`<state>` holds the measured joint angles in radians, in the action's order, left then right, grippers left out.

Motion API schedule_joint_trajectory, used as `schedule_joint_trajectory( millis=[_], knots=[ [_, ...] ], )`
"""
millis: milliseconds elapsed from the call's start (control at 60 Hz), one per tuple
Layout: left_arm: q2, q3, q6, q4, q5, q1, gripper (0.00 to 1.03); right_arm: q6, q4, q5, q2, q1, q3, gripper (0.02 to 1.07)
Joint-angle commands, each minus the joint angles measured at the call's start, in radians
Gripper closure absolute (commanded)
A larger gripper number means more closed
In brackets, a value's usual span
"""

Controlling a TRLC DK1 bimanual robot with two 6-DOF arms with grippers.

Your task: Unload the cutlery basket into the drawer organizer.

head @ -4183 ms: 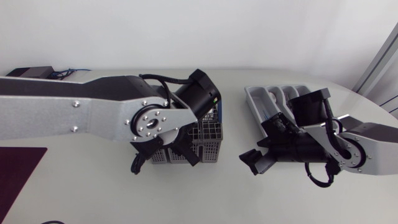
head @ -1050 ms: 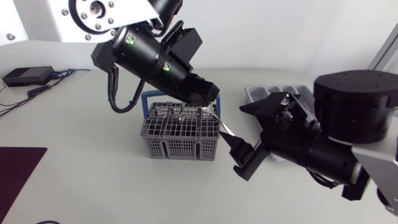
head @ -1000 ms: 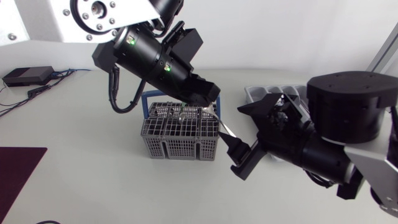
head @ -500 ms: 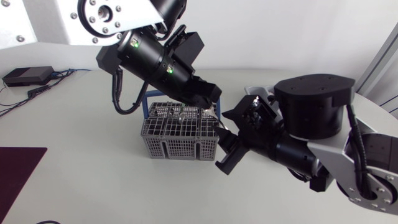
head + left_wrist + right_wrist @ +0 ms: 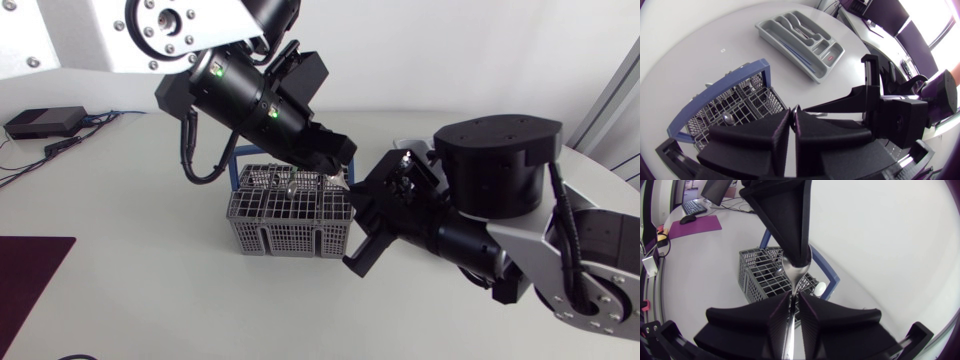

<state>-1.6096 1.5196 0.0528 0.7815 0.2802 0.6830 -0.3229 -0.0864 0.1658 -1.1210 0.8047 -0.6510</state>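
A metal spoon (image 5: 796, 267) hangs above the grey cutlery basket (image 5: 285, 225), which has a blue handle. My left gripper (image 5: 338, 168) is shut on the spoon's bowl end from above. In the right wrist view, my right gripper (image 5: 794, 304) has both fingers pressed on the thin handle. In the head view, the right gripper (image 5: 357, 213) sits just right of the basket's rim. The left wrist view shows the left gripper (image 5: 792, 114) over the basket (image 5: 740, 102), which still holds cutlery. The grey drawer organizer (image 5: 763, 29) lies beyond it. In the head view my right arm hides most of the organizer (image 5: 404, 146).
A small black box (image 5: 45, 122) with cables sits at the table's back left. A dark purple mat (image 5: 30, 270) lies at the left front. My bulky right arm fills the space between basket and organizer.
My right gripper has moved left to the spoon's handle and closed its fingers on it. The left gripper has moved up and sideways, shut on the spoon.
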Motion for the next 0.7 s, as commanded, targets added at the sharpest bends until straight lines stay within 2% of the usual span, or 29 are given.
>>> schedule_joint_trajectory(
  millis=[0, 283, 350, 467, 583, 683],
  knots=[
    [-0.016, -0.006, 0.015, 0.009, 0.01, 0.006, 0.91, -0.015, -0.003, 0.014, -0.017, 0.013, -0.024, 0.97],
    [-0.006, -0.006, 0.012, 0.009, 0.01, 0.006, 0.89, -0.016, 0.013, 0.008, -0.026, 0.024, -0.024, 1.0],
    [-0.001, -0.001, 0.012, 0.007, 0.01, 0.006, 0.84, -0.016, 0.02, 0.003, -0.026, 0.025, -0.025, 1.0],
    [0.008, 0.008, 0.012, 0.005, 0.01, 0.006, 0.64, -0.015, 0.04, -0.006, -0.019, 0.028, -0.027, 1.0],
    [0.022, 0.028, 0.015, 0.005, 0.01, 0.001, 0.34, -0.015, 0.068, -0.012, 0.001, 0.03, -0.018, 1.0],
    [0.039, 0.042, 0.01, 0.005, 0.01, -0.014, 0.21, -0.015, 0.105, -0.028, 0.043, 0.028, -0.006, 1.0]
  ],
)
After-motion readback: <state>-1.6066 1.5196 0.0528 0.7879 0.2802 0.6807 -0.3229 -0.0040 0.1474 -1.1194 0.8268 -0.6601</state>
